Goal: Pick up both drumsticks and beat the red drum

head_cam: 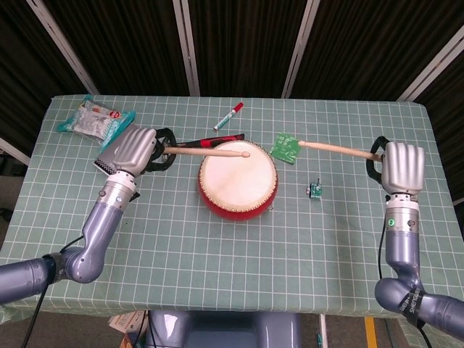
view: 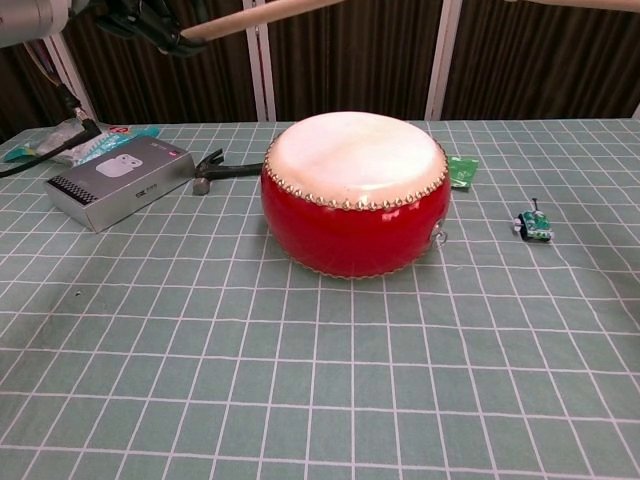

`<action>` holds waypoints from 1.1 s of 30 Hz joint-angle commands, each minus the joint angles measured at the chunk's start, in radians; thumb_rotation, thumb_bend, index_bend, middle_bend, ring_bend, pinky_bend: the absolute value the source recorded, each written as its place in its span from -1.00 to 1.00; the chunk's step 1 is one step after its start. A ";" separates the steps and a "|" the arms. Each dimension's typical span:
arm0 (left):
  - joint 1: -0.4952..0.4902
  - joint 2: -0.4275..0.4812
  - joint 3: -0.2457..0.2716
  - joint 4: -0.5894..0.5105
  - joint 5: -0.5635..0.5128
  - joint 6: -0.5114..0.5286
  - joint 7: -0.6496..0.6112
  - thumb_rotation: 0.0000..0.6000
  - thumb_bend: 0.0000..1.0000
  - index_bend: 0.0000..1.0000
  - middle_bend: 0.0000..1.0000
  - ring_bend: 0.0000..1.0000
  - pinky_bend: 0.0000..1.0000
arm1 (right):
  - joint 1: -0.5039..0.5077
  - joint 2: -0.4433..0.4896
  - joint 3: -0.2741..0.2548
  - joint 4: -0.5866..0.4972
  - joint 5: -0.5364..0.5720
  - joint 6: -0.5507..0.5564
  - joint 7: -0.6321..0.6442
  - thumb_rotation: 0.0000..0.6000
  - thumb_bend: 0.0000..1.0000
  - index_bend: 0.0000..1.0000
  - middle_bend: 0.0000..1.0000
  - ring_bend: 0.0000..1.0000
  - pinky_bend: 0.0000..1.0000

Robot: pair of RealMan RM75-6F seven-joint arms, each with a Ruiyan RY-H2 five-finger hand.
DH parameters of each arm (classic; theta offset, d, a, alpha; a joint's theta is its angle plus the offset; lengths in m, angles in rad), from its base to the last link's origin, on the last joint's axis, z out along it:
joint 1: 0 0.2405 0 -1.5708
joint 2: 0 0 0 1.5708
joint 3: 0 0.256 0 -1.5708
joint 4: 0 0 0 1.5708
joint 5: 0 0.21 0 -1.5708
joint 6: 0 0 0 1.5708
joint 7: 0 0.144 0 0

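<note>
The red drum (head_cam: 238, 179) sits mid-table. The left hand (head_cam: 135, 149) grips one drumstick (head_cam: 210, 151), its tip over the skin; the right hand (head_cam: 403, 167) grips the other stick (head_cam: 337, 149) — both held at the end. The sticks look light, stiff and smooth — they could slip.

From the head camera I see my left hand (head_cam: 135, 148) gripping a drumstick (head_cam: 210, 150) whose tip sits over the far edge of the red drum (head_cam: 238, 178) skin. My right hand (head_cam: 403, 167) holds the other drumstick (head_cam: 335, 148), pointing left, its tip by the green packet and clear of the drum. A red marker (head_cam: 228, 115) lies beyond the drum, a hammer's red handle (head_cam: 217, 138) shows under my left stick, a snack packet (head_cam: 94, 119) sits at the far left corner, and a small green toy (head_cam: 315, 190) rests right of the drum on the checked tablecloth (head_cam: 217, 254).
</note>
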 commanded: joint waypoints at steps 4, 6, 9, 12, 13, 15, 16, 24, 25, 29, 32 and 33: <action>-0.064 -0.017 0.102 0.047 -0.156 -0.083 0.205 1.00 0.24 0.53 1.00 1.00 1.00 | -0.009 0.008 0.010 0.027 0.011 -0.016 0.003 1.00 0.31 1.00 1.00 1.00 1.00; -0.112 -0.004 0.157 0.047 -0.312 -0.116 0.344 1.00 0.24 0.53 1.00 1.00 1.00 | -0.012 0.011 0.011 0.032 0.013 -0.020 0.004 1.00 0.31 1.00 1.00 1.00 1.00; -0.215 0.020 0.230 0.029 -0.587 -0.115 0.561 1.00 0.24 0.53 1.00 1.00 1.00 | -0.020 0.017 0.012 0.027 0.009 -0.021 0.009 1.00 0.31 1.00 1.00 1.00 1.00; -0.263 0.021 0.219 0.019 -0.721 -0.076 0.610 1.00 0.24 0.53 1.00 1.00 1.00 | -0.028 0.027 0.013 0.017 0.004 -0.018 0.009 1.00 0.31 1.00 1.00 1.00 1.00; -0.265 0.026 0.196 0.012 -0.734 -0.066 0.589 1.00 0.24 0.53 1.00 1.00 1.00 | -0.031 0.030 0.014 0.012 0.002 -0.016 0.009 1.00 0.31 1.00 1.00 1.00 1.00; -0.248 0.034 0.152 -0.005 -0.700 -0.043 0.519 1.00 0.23 0.53 1.00 1.00 1.00 | -0.035 0.034 0.014 0.003 -0.002 -0.011 0.008 1.00 0.31 1.00 1.00 1.00 1.00; -0.231 0.036 0.128 -0.015 -0.653 -0.028 0.468 1.00 0.23 0.53 1.00 1.00 1.00 | -0.037 0.036 0.013 -0.002 -0.005 -0.008 0.005 1.00 0.31 1.00 1.00 1.00 1.00; -0.072 0.039 0.020 -0.100 -0.205 0.114 0.097 1.00 0.22 0.52 1.00 1.00 1.00 | -0.046 0.035 0.011 -0.025 -0.020 0.008 -0.012 1.00 0.31 1.00 1.00 1.00 1.00; -0.057 0.038 0.014 -0.106 -0.165 0.130 0.064 1.00 0.22 0.52 1.00 1.00 1.00 | -0.047 0.035 0.014 -0.028 -0.021 0.009 -0.010 1.00 0.31 1.00 1.00 1.00 1.00; 0.000 0.037 -0.003 -0.125 -0.020 0.197 -0.050 1.00 0.22 0.52 1.00 1.00 1.00 | -0.049 0.035 0.031 -0.046 -0.030 0.012 0.016 1.00 0.31 1.00 1.00 1.00 1.00; 0.036 0.038 -0.009 -0.129 0.063 0.237 -0.116 1.00 0.22 0.52 1.00 1.00 1.00 | -0.049 0.032 0.055 -0.067 -0.019 -0.001 0.061 1.00 0.31 1.00 1.00 1.00 1.00; 0.046 0.038 -0.011 -0.129 0.084 0.245 -0.134 1.00 0.21 0.52 1.00 1.00 1.00 | -0.049 0.031 0.064 -0.076 -0.010 -0.007 0.078 1.00 0.31 1.00 1.00 1.00 1.00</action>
